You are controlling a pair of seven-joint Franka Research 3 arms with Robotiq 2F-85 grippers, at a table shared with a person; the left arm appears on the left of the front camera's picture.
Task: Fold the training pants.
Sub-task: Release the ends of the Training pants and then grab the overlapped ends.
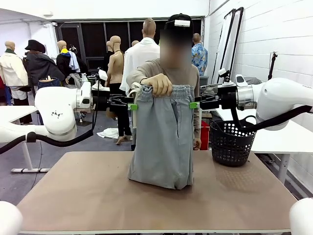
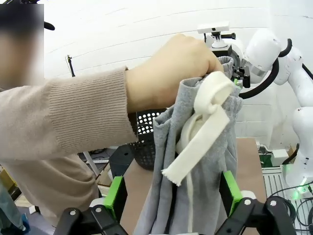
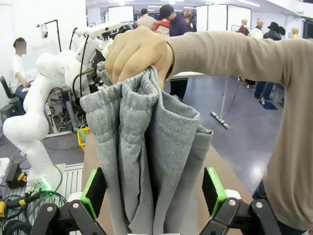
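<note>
The table [image 1: 73, 196] is carrying the work near its centre. The left arm [image 1: 58, 115] is reaching in from 9 o'clock and the right arm [image 1: 279, 98] from 3 o'clock, both running level at waistband height.

The pants [image 1: 161, 142] are hanging upright over the table centre, slightly toward 12 o'clock. They are bunching narrow at the top, and their lower end is hanging straight and smooth. A person is standing at 12 o'clock, behind the pants.

The basket [image 1: 232, 142] is sitting on the table at about 3 o'clock of the pants, apart from them and below the right arm.

The person's hand [image 1: 157, 84] is gripping the waistband from above, gathering it into a fist at 12 o'clock of the pants.

The left gripper [image 1: 133, 106] is sitting at 9 o'clock of the waistband, just beside the fabric. Its jaws are standing wide apart. In the left wrist view, grey fabric is hanging between its green pads [image 2: 115, 196] without being clamped.

The right gripper [image 1: 194, 105] is sitting at 3 o'clock of the waistband in the same manner. Its jaws are also standing wide apart, with folds of the pants hanging between them and nothing clamped.

The drawstring [image 2: 205, 127], a pale flat band, is curling out of the waistband just below the hand. In the left wrist view its free end is pointing toward 7 o'clock.
</note>
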